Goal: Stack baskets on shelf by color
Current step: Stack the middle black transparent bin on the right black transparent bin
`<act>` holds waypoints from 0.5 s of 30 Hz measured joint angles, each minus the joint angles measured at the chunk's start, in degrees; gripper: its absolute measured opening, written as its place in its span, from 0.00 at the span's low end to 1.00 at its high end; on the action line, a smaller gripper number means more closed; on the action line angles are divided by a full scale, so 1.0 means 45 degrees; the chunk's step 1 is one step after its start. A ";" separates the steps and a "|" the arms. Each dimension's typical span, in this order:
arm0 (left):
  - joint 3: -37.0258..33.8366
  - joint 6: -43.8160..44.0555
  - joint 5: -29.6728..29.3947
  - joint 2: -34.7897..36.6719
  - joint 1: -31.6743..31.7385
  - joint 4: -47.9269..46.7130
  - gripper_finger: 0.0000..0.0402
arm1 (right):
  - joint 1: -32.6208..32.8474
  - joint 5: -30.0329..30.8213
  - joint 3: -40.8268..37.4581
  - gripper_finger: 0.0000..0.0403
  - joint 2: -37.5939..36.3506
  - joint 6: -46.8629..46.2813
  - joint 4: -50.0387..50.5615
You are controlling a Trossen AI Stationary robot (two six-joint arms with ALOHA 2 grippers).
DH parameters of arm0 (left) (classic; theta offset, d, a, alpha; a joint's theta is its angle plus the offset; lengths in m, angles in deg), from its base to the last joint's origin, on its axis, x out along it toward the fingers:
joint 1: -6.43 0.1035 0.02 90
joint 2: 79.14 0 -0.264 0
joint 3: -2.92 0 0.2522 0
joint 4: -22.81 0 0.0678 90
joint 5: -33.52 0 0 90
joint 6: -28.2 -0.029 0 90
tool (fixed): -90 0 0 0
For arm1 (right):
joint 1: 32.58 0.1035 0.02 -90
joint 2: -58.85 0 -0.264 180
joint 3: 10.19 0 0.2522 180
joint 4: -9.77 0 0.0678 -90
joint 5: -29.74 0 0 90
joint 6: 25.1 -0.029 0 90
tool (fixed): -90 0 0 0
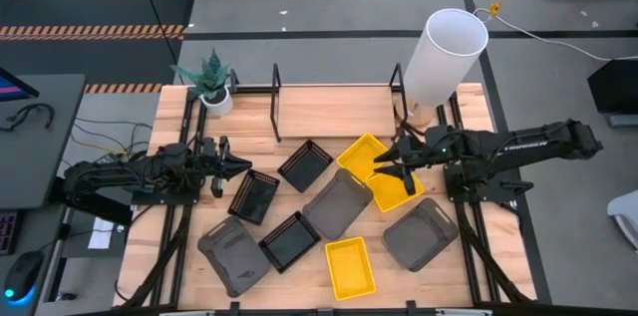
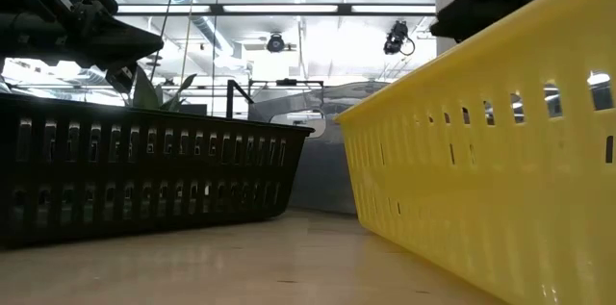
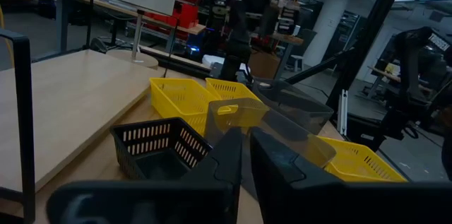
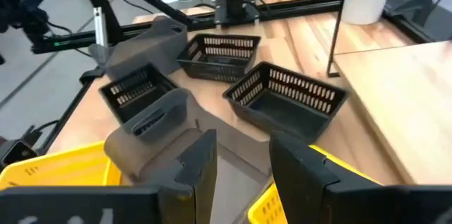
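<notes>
Nine baskets lie scattered across the middle of the pale wooden counter (image 1: pixel 169 122), none of them on the shelf (image 1: pixel 334 112), the long light-wood board with black bracket uprights that runs along the far part of the counter. Two yellow baskets sit touching near the right arm, one (image 1: pixel 361 154) nearer the shelf and the other (image 1: pixel 392 189) just beside it, while a third yellow basket (image 1: pixel 350 266) lies apart toward the near edge. Three black slatted baskets are spread on the left-centre: one (image 1: pixel 305 164) closest to the shelf, one (image 1: pixel 254 196) just in front of the left arm, one (image 1: pixel 290 240) nearer the front. The dark grey baskets are one (image 1: pixel 337 203) in the centre, tilted against its neighbours, one (image 1: pixel 233 254) at the near left and one (image 1: pixel 420 233) at the near right. The left end effector (image 1: pixel 239 165) hovers at the black basket before it, fingers nearly together with only a thin gap, holding nothing. The right end effector (image 1: pixel 391 167) hangs over the pair of yellow baskets, its fingers parted and empty. A potted plant (image 1: pixel 212 82) stands at the far left corner, and a tall white cylinder (image 1: pixel 444 57) at the far right.
</notes>
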 joint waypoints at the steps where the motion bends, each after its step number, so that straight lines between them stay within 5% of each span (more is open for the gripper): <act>1: -0.0003 -0.0002 0.0000 0.0002 0.0000 0.0000 0.09 | 0.0130 0.0013 0.0118 0.34 0.0102 0.0035 0.0093; 15: 0.0001 0.0000 -0.0004 0.0004 -0.0002 0.0000 0.09 | 0.1107 0.0965 0.0492 0.34 0.0716 0.0102 0.0139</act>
